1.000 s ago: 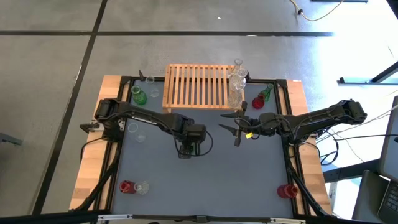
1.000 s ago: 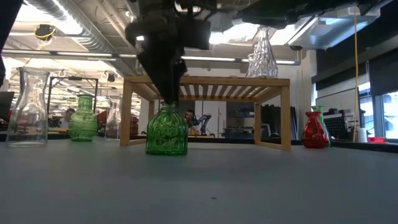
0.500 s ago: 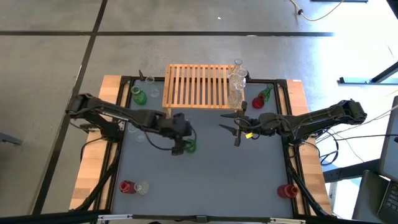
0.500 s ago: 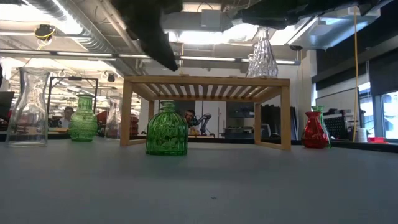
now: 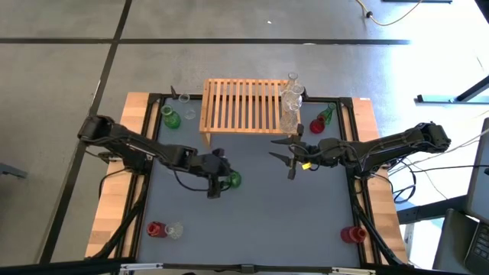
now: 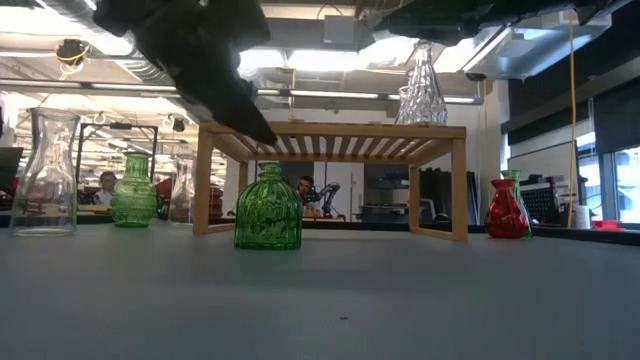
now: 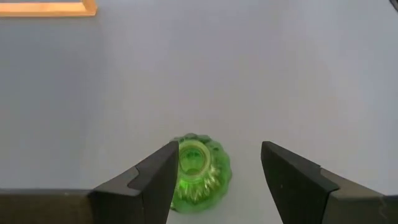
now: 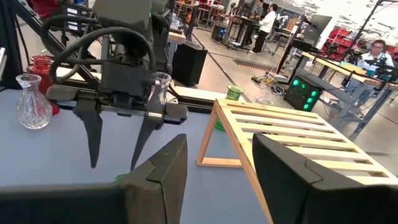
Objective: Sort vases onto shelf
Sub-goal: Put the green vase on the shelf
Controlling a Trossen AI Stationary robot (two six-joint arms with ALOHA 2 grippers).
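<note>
Two grippers over the grey table (image 5: pixel 306 214). Left gripper (image 5: pixel 216 188) mid-frame, fingers apart, raised just above and clear of green ribbed vase (image 5: pixel 233 179) standing upright below shelf (image 5: pixel 241 105). Right gripper (image 5: pixel 289 156) right of centre, fingers apart, holding nothing. Clear vases (image 5: pixel 289 99) on shelf's right edge.

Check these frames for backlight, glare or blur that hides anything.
Low view: bright ceiling lights backlight the scene, leaving the left end effector a dark silhouette, while the green vase and shelf read clearly. Left wrist view: evenly lit, vase sharp. Right wrist view: the near fingers look soft; the background room is bright.
</note>
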